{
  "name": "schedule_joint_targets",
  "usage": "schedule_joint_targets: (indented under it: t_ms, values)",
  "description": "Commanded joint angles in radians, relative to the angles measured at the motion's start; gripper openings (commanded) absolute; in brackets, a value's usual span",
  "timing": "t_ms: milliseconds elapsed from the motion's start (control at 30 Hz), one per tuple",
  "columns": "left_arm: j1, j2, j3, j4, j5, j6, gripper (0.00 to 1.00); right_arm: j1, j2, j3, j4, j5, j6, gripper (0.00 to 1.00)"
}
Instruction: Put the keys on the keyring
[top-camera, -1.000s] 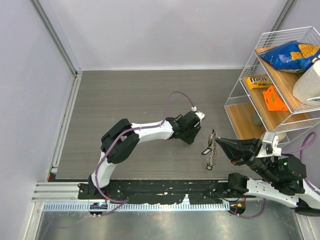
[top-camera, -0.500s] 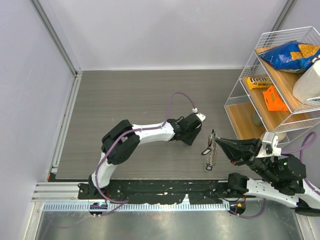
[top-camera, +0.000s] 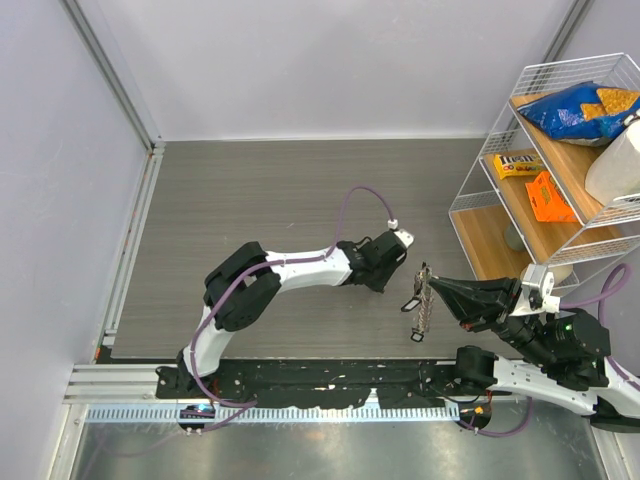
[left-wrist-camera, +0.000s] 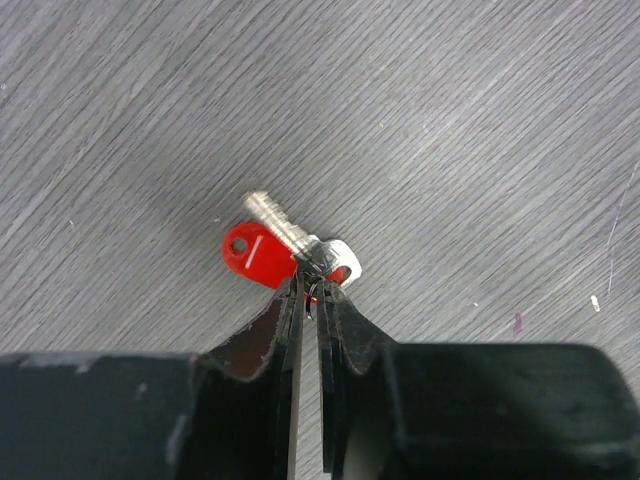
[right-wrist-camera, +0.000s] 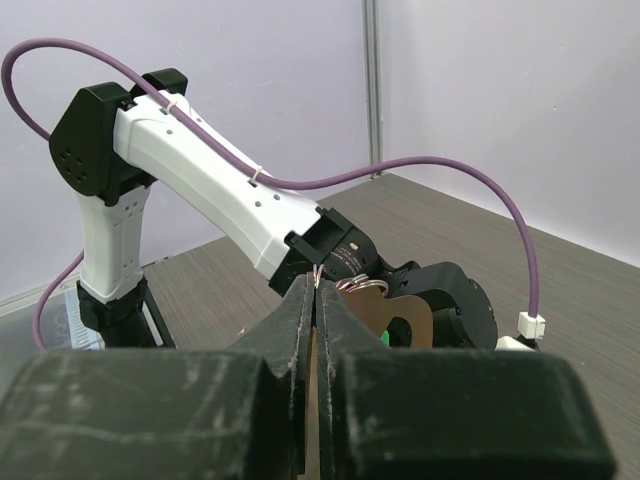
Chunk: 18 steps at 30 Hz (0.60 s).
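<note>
A red-headed key lies flat on the grey table, its silver blade pointing away. My left gripper points down at it, jaws drawn in to a narrow slit and pinching the key where head meets blade. In the top view the left gripper sits just left of the keyring, whose beaded strip hangs above the table. My right gripper is shut on the keyring's wire. A brown tag and wire loops show behind the right fingertips. No other keys show.
A wire shelf rack stands at the right edge, holding a blue snack bag, a yellow packet and an orange item. The left arm's purple cable loops above its wrist. A black rail runs along the near edge.
My left gripper has shifted slightly toward the near edge and its jaws have narrowed onto the red key. The right arm and keyring have stayed still.
</note>
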Motion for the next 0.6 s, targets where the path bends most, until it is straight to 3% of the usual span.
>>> schedule_joint_targets:
  t_ms: [0, 167, 567]
  values:
    - [-0.012, -0.063, 0.003, -0.009, -0.028, 0.005, 0.13, 0.005, -0.049, 0.008, 0.046, -0.009, 0.012, 0.06]
    - [-0.013, -0.101, -0.034, -0.003, -0.04, 0.004, 0.0, 0.005, -0.048, 0.007, 0.049, -0.011, 0.01, 0.06]
    - [-0.015, -0.255, -0.149, 0.023, -0.054, 0.037, 0.0, 0.005, -0.031, 0.013, 0.049, -0.014, 0.015, 0.06]
